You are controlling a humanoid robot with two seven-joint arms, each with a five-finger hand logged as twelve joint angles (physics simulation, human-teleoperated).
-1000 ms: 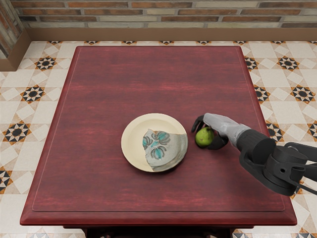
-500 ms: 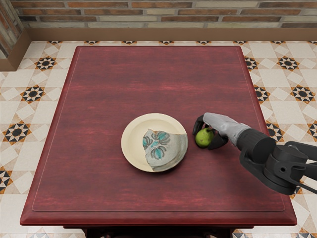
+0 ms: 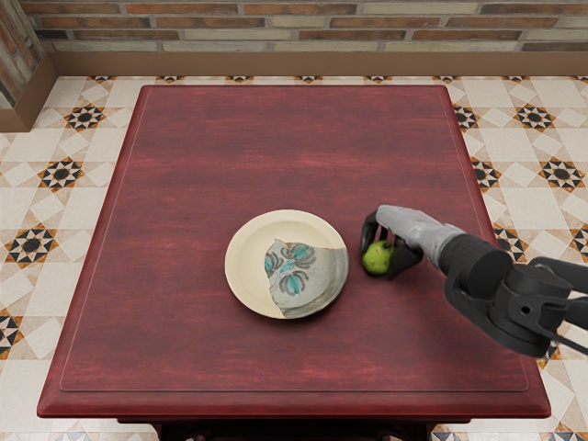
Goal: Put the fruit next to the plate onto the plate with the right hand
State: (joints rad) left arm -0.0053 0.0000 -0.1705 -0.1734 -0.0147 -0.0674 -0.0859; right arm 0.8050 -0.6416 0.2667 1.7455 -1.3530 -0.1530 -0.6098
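A small green fruit [image 3: 375, 258] sits on the red table just to the right of a cream plate [image 3: 249, 252] with a grey and teal pattern. My right hand [image 3: 386, 246] comes in from the right edge and its dark fingers [image 3: 370, 226] curl around the fruit from above and from the right. The fruit stays low, at or barely above the tabletop, a short gap from the plate's rim. My left arm does not show.
The dark red table [image 3: 184, 165] spreads wide behind and to the left of the plate. Its raised edge [image 3: 294, 397] runs along the front. Tiled floor surrounds the table, and a brick wall stands at the back.
The fingers have closed more tightly on the fruit, and the forearm is in about the same place. The fruit has hardly moved.
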